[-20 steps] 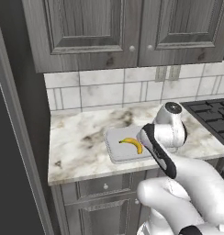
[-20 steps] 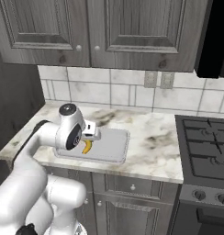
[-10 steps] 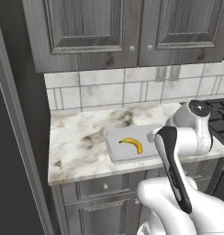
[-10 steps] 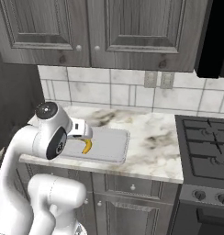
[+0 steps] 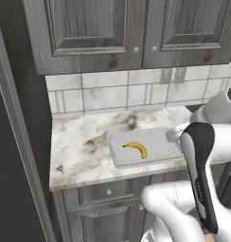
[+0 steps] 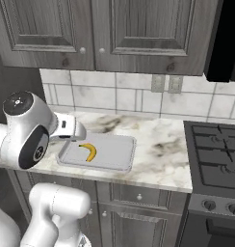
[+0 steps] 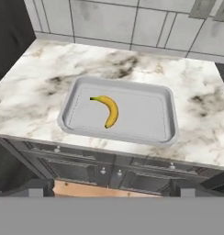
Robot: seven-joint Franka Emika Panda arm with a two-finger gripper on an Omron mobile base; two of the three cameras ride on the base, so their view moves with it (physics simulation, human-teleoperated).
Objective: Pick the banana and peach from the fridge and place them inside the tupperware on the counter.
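A white robot arm bends over a marbled counter (image 5: 84, 151), and its bulk hides much: seen from the left, its dark-striped link covers the right end of the grey tray (image 5: 146, 147), and seen from the right, its round joint stands clear of the tray's (image 6: 120, 153) left edge. The gripper (image 7: 112, 186) looks down from above and in front of the counter edge; only its two dark finger tips (image 7: 38, 187) show, set wide apart with nothing between them. The banana (image 7: 107, 110) lies flat inside the tray (image 7: 171, 121), left of centre, curved, touching no wall. A stove (image 6: 215, 161) sits to the right, cut off by the picture edge. Dark wood cabinets (image 6: 105, 34) hang above.
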